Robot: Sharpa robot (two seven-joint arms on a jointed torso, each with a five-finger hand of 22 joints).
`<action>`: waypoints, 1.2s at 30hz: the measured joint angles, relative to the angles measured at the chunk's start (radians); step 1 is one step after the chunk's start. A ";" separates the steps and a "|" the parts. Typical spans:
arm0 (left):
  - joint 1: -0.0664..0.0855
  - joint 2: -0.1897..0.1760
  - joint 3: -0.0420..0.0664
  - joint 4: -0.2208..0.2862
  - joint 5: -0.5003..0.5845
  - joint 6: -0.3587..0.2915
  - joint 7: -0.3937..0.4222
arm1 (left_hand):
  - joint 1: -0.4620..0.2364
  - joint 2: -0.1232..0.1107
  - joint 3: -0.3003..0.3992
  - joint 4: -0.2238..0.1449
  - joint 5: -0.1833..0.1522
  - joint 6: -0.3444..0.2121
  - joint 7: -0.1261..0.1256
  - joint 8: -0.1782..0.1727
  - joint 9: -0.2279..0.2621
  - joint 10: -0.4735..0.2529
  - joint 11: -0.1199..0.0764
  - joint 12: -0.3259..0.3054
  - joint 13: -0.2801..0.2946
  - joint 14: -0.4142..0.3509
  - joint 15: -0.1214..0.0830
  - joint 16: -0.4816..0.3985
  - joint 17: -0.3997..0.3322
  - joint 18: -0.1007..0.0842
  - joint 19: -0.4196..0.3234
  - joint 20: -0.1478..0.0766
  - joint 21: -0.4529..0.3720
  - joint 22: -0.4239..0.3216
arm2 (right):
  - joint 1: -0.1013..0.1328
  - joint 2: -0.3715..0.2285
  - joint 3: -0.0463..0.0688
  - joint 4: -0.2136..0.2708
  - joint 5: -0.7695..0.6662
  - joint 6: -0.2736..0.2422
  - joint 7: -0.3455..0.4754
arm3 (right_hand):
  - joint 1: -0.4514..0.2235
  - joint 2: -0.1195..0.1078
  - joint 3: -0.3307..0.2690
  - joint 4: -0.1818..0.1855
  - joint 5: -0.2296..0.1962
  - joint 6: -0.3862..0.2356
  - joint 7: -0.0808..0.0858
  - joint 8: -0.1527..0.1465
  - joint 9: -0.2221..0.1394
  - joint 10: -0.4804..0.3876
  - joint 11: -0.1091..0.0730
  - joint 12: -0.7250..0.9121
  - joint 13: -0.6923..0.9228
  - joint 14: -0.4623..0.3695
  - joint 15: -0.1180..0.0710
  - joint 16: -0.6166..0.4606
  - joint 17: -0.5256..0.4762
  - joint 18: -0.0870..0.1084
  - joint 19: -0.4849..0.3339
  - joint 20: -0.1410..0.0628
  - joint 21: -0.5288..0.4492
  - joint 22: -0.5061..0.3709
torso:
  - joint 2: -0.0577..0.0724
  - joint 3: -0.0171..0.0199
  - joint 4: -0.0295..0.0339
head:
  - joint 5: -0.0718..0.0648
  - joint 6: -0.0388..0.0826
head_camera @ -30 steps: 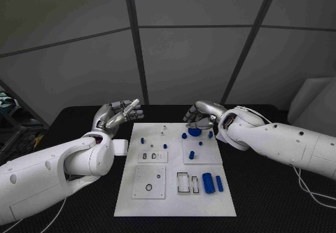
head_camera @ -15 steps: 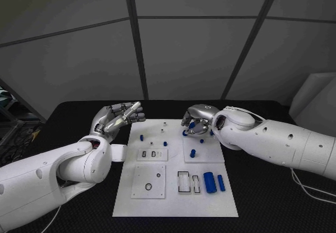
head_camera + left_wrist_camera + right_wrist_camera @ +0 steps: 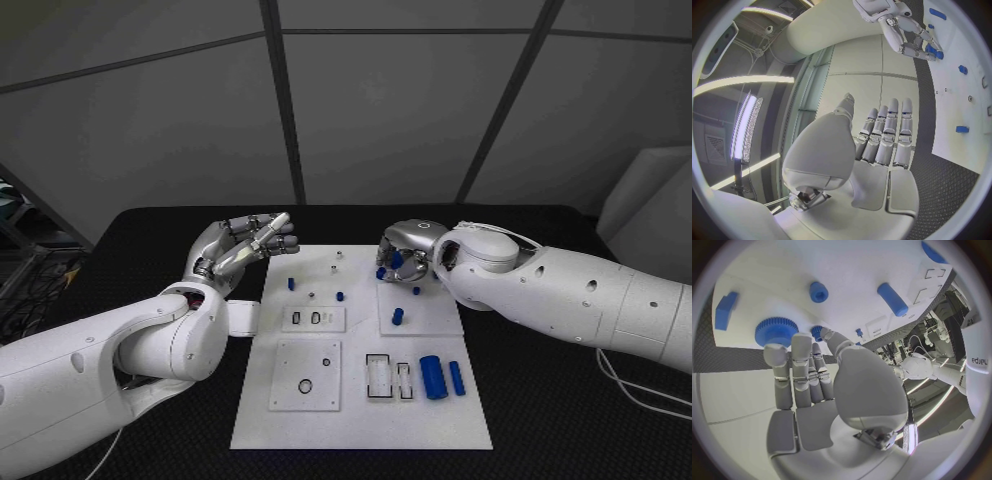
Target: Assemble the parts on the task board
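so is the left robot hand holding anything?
No. The left robot hand is open: fingers straight and empty, raised beside the task board.

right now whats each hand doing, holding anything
Left hand: open, raised beside the white board, holding nothing.
Right hand: over the blue gear on the board, fingers reaching down at it; whether it grips cannot be told.

Dim head view; wrist views fisheye-bent (bright strips).
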 measured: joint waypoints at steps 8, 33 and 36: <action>0.000 -0.002 0.000 0.001 -0.001 0.001 -0.002 | 0.000 0.000 -0.003 -0.003 0.000 0.000 0.000 -0.003 0.000 0.000 0.000 -0.005 0.000 0.000 0.000 0.000 0.000 0.000 0.004 0.004 0.004 0.001 | 0.000 0.011 0.000 -0.006 -0.010 0.019 -0.005 | 0.008 0.008 0.048 0.011 -0.016 0.016 -0.006 0.000 0.001 0.036 -0.008 0.005 0.000 0.000 0.000 0.122 0.115 -0.015 0.042 -0.003 0.080 0.114 | 0.005 0.0020 0.0001 | 0.006 0.000; 0.000 -0.006 0.000 0.000 -0.002 0.003 -0.007 | -0.004 0.004 0.000 -0.005 0.000 0.000 0.000 -0.008 -0.001 0.000 0.000 -0.009 -0.001 0.000 0.000 0.000 0.000 0.000 0.003 0.004 0.008 0.002 | 0.006 0.002 0.000 0.028 -0.001 -0.104 -0.002 | 0.030 0.022 0.135 0.011 -0.061 0.086 -0.018 0.011 0.012 0.110 -0.025 0.011 0.004 0.004 -0.011 0.293 0.278 -0.047 0.112 -0.015 0.195 0.289 | 0.013 0.0062 -0.0034 | 0.012 0.003; 0.001 -0.006 0.000 0.000 -0.002 0.004 -0.008 | -0.004 0.004 0.000 -0.005 0.000 0.000 0.000 -0.008 -0.001 0.000 0.000 -0.009 -0.001 0.000 0.000 0.000 0.000 0.000 0.003 0.004 0.008 0.002 | 0.016 0.027 0.001 0.007 0.004 -0.145 -0.004 | 0.030 0.022 0.135 0.011 -0.061 0.086 -0.018 0.011 0.012 0.110 -0.025 0.011 0.004 0.004 -0.011 0.298 0.280 -0.047 0.112 -0.015 0.195 0.291 | 0.014 0.0062 -0.0034 | 0.012 0.005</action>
